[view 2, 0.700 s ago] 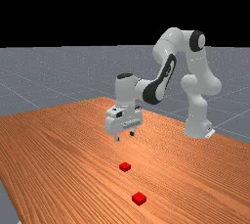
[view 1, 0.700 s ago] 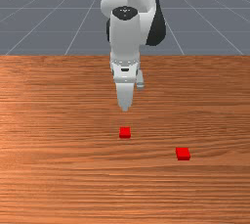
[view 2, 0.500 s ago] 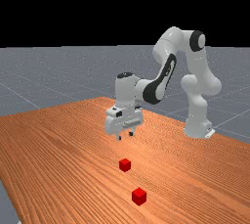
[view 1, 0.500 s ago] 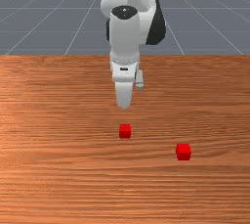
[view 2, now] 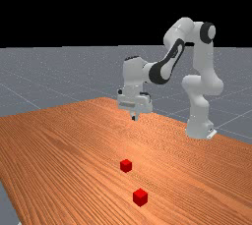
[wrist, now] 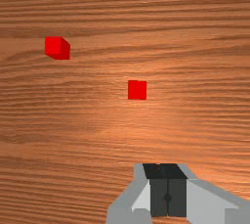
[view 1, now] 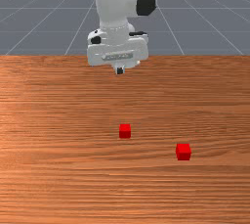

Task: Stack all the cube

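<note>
High above the table, my gripper (view 1: pixel 120 71) hangs behind both cubes in the front view, its fingers together. In the wrist view the gripper (wrist: pixel 168 191) is shut, and nothing is held between the black pads. One red cube (view 1: pixel 125 131) rests on the wood, the closer of the two to the hand; the far view has this nearer cube (view 2: pixel 126 165) below the gripper. Toward the front view's right and its camera lies a second red cube (view 1: pixel 183 152), the farther cube (wrist: pixel 54 47) from the fingers. The two cubes stand apart, unstacked.
The orange-brown table (view 1: pixel 58 179) extends around both cubes. In the far view, the arm's base (view 2: pixel 199 128) stands at the table's edge on the right.
My hand has risen, moved back toward the base and turned by a large angle; the fingers, apart earlier in the far view, are now shut. Both cubes show taller than 0.7 s ago, in the same spots.
</note>
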Motion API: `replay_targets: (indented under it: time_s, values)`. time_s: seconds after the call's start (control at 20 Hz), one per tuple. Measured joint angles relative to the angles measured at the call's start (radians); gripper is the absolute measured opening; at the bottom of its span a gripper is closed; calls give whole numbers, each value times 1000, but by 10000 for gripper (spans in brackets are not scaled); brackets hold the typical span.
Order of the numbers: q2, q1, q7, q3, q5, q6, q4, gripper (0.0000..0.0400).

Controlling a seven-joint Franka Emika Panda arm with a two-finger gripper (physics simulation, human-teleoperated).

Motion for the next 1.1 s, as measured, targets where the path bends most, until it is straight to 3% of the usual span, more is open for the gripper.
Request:
replay_targets:
  time_s: [0.05, 0.1, 0.15, 0.25, 0.5, 1.1]
  values:
    - [3, 1, 31, -1, 3, 4, -4, 159]
    - [9, 1, 49, -2, 5, 7, -5, 254]
    - [21, 1, 59, -3, 8, 8, -5, 311]
    - [38, 2, 63, -2, 11, 15, -9, 367]
    - [175, 11, 49, 20, 39, 163, -1, 397]
    - [547, -10, 42, 49, 90, 265, 240, 400]
